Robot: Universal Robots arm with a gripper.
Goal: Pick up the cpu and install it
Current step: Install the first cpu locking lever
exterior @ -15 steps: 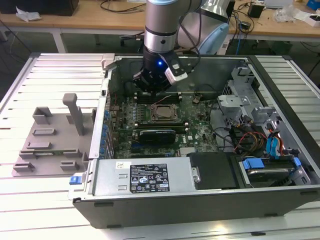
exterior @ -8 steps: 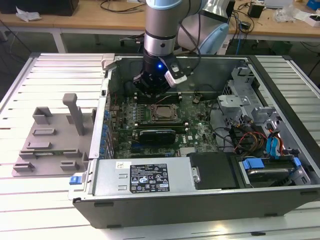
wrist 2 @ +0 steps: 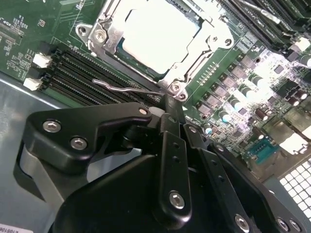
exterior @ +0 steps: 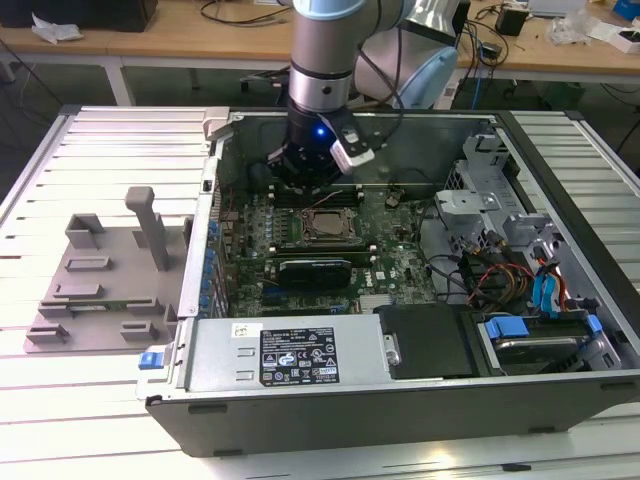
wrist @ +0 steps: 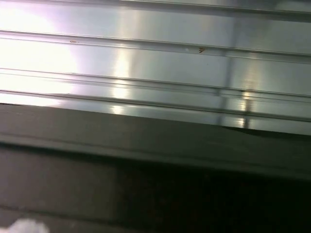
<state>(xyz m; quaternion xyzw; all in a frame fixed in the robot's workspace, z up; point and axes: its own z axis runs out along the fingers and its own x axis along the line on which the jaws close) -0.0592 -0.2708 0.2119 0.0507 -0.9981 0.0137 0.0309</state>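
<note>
The cpu (exterior: 322,223) lies flat in the motherboard socket inside the open computer case (exterior: 300,400), its silvery top bright in the second wrist view (wrist 2: 158,34) under the metal socket frame (wrist 2: 194,58). My gripper (exterior: 303,182) hangs over the board just behind the socket in the exterior view. In the second wrist view the gripper (wrist 2: 170,108) is shut, its black fingers (wrist 2: 171,145) pressed together with nothing between them. Their tips stand at the frame's corner screw (wrist 2: 175,87), beside the thin wire latch lever (wrist 2: 124,89).
A grey plastic tray (exterior: 100,280) with upright blocks lies on the slatted table at the exterior view's left. The case holds memory slots (wrist 2: 87,77), a black cover (exterior: 430,340), a drive cage (exterior: 500,200) and cables (exterior: 500,275). The case wall (wrist: 146,145) borders the table slats.
</note>
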